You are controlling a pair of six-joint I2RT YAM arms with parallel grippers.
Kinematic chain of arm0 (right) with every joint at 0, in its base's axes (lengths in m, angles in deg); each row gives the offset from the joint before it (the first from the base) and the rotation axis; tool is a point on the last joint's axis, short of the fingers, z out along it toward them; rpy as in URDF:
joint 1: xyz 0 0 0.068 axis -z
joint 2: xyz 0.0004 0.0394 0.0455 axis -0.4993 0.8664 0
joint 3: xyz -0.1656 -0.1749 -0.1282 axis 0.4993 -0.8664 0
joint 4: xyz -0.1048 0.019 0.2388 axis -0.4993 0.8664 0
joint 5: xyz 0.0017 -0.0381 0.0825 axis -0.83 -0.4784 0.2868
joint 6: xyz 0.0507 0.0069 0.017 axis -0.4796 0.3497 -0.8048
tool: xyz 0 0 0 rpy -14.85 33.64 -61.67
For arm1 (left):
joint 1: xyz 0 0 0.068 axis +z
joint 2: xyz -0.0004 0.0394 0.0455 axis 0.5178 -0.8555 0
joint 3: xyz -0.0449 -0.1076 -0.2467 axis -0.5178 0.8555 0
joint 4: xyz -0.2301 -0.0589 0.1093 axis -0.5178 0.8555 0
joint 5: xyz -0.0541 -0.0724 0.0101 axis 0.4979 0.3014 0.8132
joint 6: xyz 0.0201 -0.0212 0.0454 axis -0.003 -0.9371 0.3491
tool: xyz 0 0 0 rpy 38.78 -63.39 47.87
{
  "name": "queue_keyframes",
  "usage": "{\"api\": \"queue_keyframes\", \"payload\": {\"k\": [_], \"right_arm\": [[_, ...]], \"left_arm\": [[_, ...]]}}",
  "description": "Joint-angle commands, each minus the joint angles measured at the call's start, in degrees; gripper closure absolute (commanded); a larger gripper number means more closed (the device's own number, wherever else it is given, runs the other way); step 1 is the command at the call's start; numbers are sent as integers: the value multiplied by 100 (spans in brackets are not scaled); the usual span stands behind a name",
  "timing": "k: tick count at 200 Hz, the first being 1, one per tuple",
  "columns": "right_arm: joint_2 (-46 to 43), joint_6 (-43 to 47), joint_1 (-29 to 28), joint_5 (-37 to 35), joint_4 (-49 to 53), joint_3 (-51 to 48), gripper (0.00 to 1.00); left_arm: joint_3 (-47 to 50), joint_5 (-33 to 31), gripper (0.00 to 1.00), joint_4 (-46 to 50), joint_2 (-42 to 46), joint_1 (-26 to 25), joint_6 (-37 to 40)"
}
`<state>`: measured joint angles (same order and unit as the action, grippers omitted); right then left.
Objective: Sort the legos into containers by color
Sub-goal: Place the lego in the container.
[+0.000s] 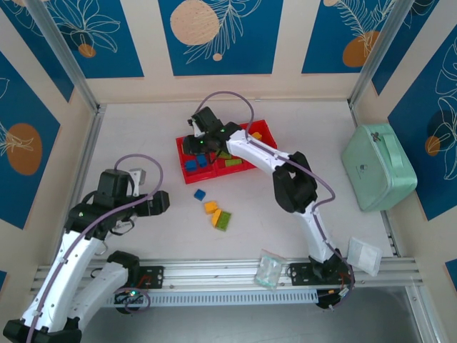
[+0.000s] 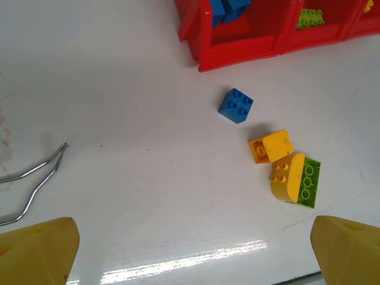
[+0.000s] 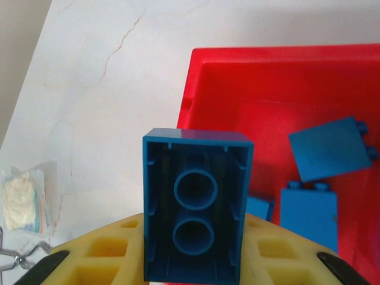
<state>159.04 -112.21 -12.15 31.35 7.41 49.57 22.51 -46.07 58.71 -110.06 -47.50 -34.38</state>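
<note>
Right claw [image 3: 193, 255] clamps one blue brick [image 3: 196, 202] at the tray [image 3: 267, 83]; left claw [image 2: 193, 252] apart; loose on table [image 2: 119, 119]: one blue lego [image 2: 236, 105], two yellow legos [image 2: 270, 146] [image 2: 287, 175], one green lego [image 2: 309, 183]

bright even light, soft shadows, glare streak on the table [image 2: 178, 264], close edges seemingly soft.

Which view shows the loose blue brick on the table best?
Left wrist: the loose blue brick lies large, four studs up, just clear of the red tray. Top external shows it as a small blue square. Right wrist shows the held blue brick in the right claw.
</note>
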Motion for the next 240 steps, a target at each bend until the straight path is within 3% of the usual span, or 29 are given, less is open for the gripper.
{"api": "queue_keyframes", "payload": {"k": [1, 34, 63, 99, 127, 144, 202, 240], "right_arm": [[279, -17, 129, 642, 28, 421, 79], [587, -216, 258, 1117, -60, 596, 77], [673, -267, 273, 1292, -43, 642, 68], [529, -204, 256, 1328, 34, 573, 46], [328, -152, 240, 1403, 292, 600, 12], [109, -74, 196, 1376, 525, 600, 5], [-1688, 40, 111, 528, 509, -912, 1], [-3138, 29, 161, -89, 134, -2401, 1]], "left_arm": [[26, 194, 1, -90, 47, 69, 99], [43, 232, 0, -158, 274, 67, 126], [128, 244, 0, -248, 691, 68, 91], [93, 238, 1, -197, 664, 67, 90], [61, 129, 0, -152, 763, 67, 56], [78, 91, 1, -179, 900, 67, 33], [108, 431, 1, -267, 368, 48, -521], [731, 1050, 1, -1346, -139, -139, -1122]]}}
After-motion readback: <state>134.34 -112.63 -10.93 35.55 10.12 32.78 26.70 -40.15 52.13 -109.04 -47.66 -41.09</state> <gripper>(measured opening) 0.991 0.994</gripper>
